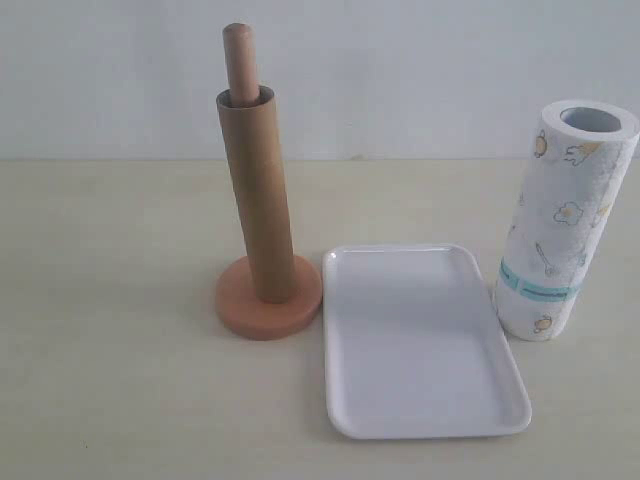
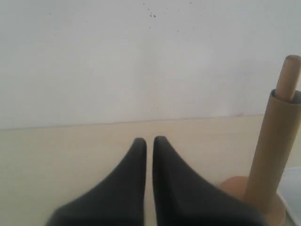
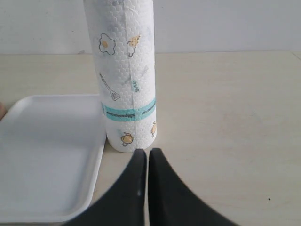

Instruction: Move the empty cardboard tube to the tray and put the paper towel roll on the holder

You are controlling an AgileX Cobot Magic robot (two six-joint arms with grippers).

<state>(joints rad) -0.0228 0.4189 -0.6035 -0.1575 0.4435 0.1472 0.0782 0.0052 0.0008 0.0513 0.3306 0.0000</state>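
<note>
The brown cardboard tube (image 1: pixel 257 195) stands slipped over the pole of the wooden holder (image 1: pixel 268 311), whose rounded pole top (image 1: pixel 239 60) sticks out above it. The white tray (image 1: pixel 420 340) lies flat to the right of the holder's base. The paper towel roll (image 1: pixel 562 220) stands upright at the tray's right side. Neither gripper shows in the exterior view. In the left wrist view my left gripper (image 2: pixel 146 140) is shut and empty, with the tube (image 2: pixel 269 150) off to one side. My right gripper (image 3: pixel 147 151) is shut and empty above the table, well back from the roll.
A pale wall rises behind the beige tabletop (image 1: pixel 110 300). The tray's rim (image 3: pixel 96 165) lies well away from the right gripper's fingers.
</note>
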